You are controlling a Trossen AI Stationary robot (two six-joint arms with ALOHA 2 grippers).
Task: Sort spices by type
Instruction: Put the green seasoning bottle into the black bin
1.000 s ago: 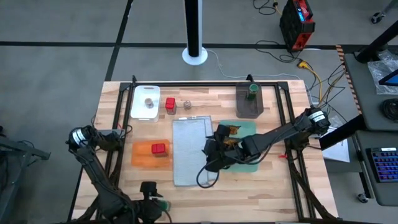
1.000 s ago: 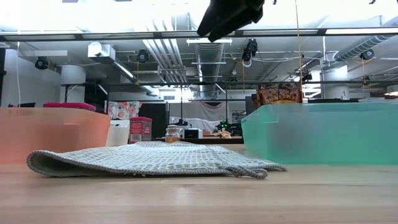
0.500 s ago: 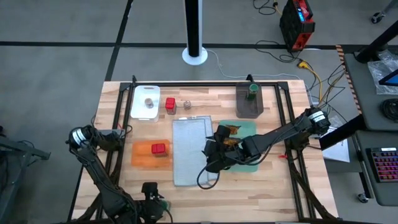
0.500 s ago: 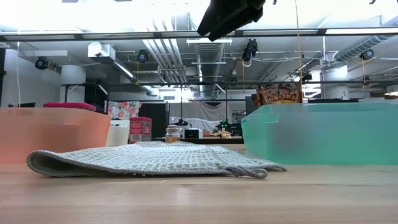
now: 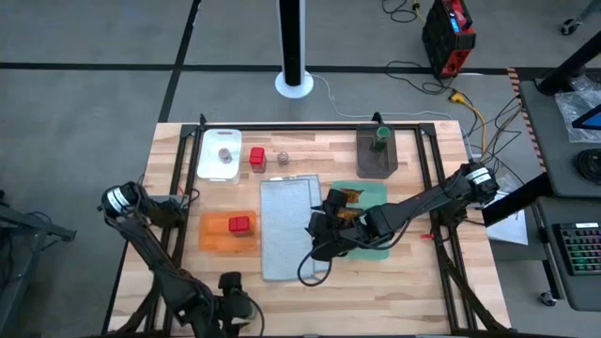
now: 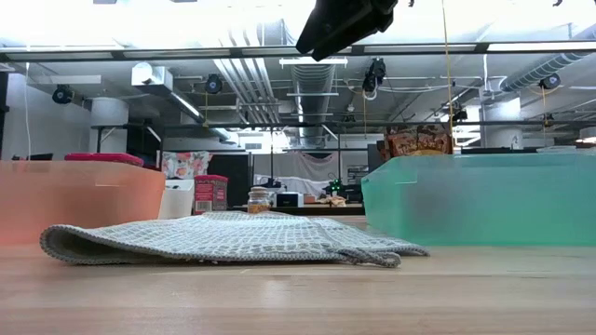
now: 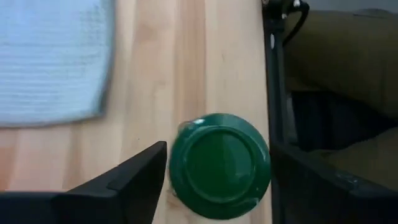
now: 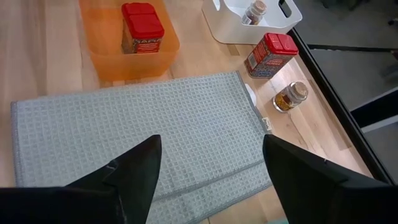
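My left gripper (image 7: pixel 217 186) hangs near the table's near edge (image 5: pixel 232 299), pointing down, with its fingers on either side of a green-topped jar (image 7: pixel 219 165). In the high view the arm hides this jar. My right gripper (image 8: pixel 208 180) is open and hovers above the grey cloth (image 5: pixel 286 225), holding nothing. One red box (image 5: pixel 239 224) sits in the orange tray (image 5: pixel 214 237), the other (image 5: pixel 257 159) on the wood. A shaker (image 5: pixel 225 156) stands in the white bin, another (image 5: pixel 282 158) on the table. A second green-topped jar (image 5: pixel 381 136) is in the dark grey bin. Orange-brown packets (image 5: pixel 343 199) lie on the green tray. My left gripper is closing on the green-topped jar by the rim of its round lid (image 7: pixel 180 168), not yet pinched between the two fingers (image 7: pixel 134 180). The fingers come from above, pointing down, one at each side of the lid.
The table's black frame rail (image 7: pixel 273 74) runs close beside the jar. The grey cloth (image 8: pixel 137 130) lies between the orange tray (image 8: pixel 106 56) and the green tray (image 5: pixel 376 246). The white bin (image 5: pixel 218 155) and dark grey bin (image 5: pixel 376 160) stand along the far edge.
My left arm has shifted a little at the near edge. Its gripper now covers the jar's green top, which showed beside it in the earlier high views. My right arm has kept still.
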